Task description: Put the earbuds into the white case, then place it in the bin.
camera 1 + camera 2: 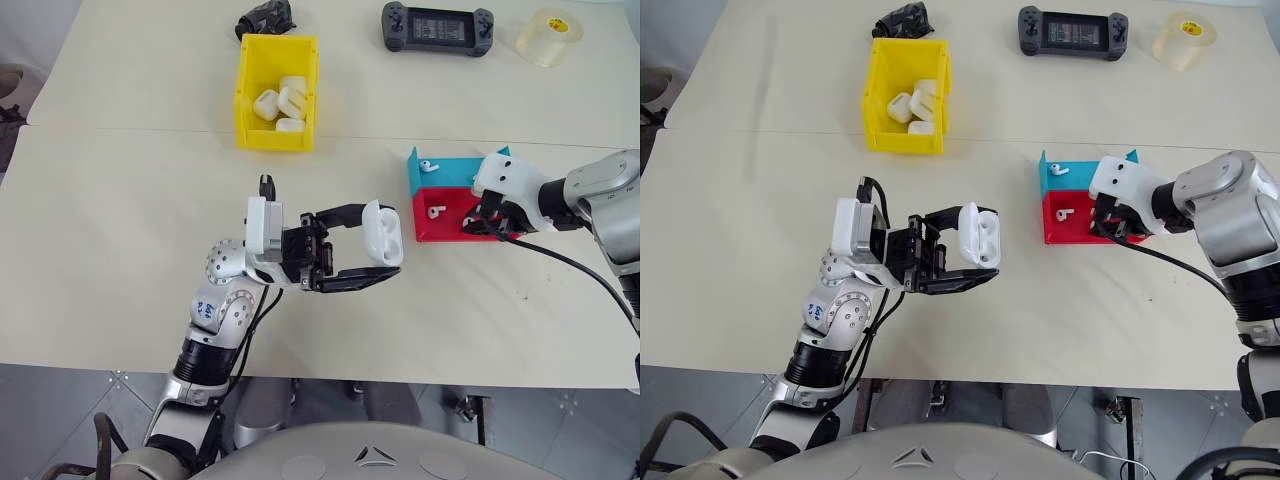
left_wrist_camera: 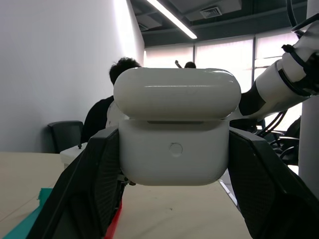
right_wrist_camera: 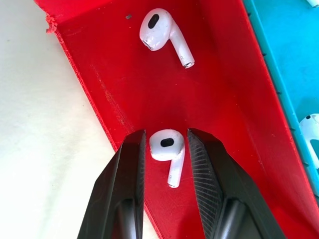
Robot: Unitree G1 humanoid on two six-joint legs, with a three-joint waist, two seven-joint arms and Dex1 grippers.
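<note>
Holding the white case open above the table in my left tool, I bracket an earbud in the red tray with my right tool's narrowed fingers; nothing seated yet, yellow bin awaits.

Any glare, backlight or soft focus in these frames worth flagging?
Left wrist view: bright windows and a ceiling light strip behind the white case, background soft. Right wrist view: evenly lit, earbud crisp, faint shadows on the red tray. Eye views: even light, no glare.
</note>
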